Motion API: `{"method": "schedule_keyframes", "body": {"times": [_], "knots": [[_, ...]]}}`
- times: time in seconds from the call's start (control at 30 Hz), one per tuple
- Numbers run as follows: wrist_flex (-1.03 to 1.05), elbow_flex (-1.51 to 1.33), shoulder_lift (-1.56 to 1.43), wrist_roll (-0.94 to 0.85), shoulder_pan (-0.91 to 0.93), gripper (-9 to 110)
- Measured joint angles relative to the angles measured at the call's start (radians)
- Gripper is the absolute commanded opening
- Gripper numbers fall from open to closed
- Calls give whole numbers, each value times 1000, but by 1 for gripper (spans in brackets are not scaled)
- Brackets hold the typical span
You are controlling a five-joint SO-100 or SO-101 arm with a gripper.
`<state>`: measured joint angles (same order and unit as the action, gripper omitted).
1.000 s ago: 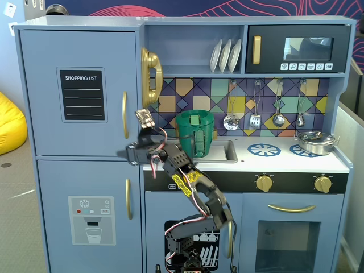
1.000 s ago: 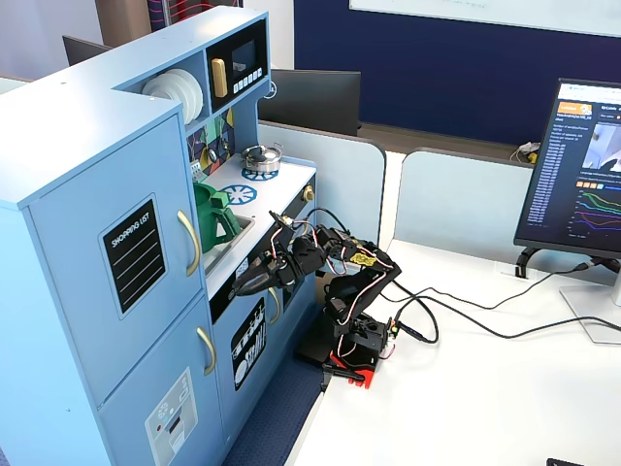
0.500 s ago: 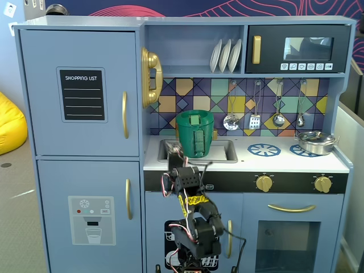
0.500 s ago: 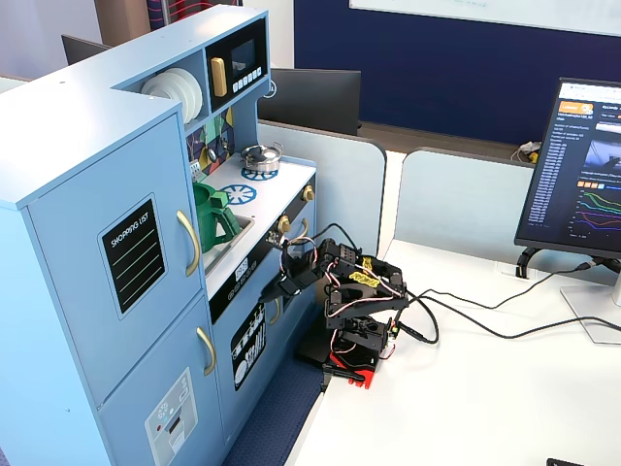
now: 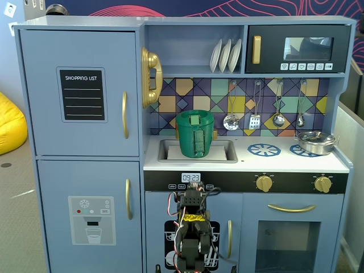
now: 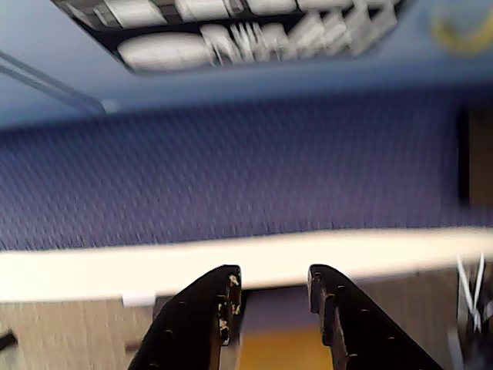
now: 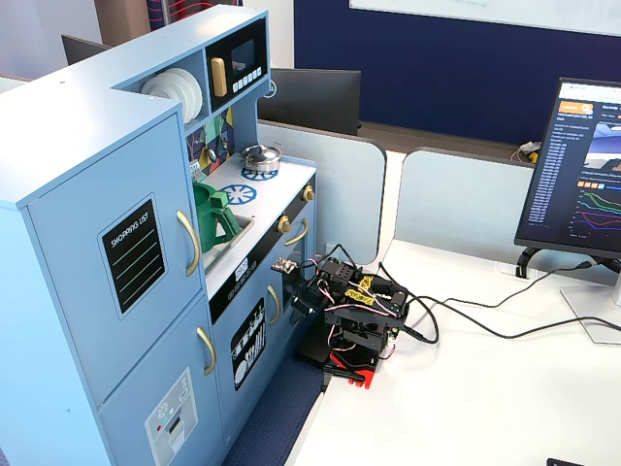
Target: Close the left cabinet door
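From my seat the left cabinet door w/ the black SHOPPING LIST panel sits flush w/ the toy kitchen front, top left in both fixed views, gold handle on its right edge. Below it is the ice-dispenser door, also flush. My arm is folded low on the white tabletop in front of the cupboards under the sink, well apart from that door. Gripper in the wrist view is spread a bit, nothing between the fingers, pointing at blue carpet and the cabinet base; pic is blurry. Green pot sits in the sink.
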<state>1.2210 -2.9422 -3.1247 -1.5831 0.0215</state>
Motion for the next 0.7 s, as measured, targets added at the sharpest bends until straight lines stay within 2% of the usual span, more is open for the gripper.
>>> {"method": "schedule_keyframes", "body": {"times": [0.27,0.7], "knots": [[115,-60,-49,58,0,0],[129,-60,-60,52,-9,1]]}}
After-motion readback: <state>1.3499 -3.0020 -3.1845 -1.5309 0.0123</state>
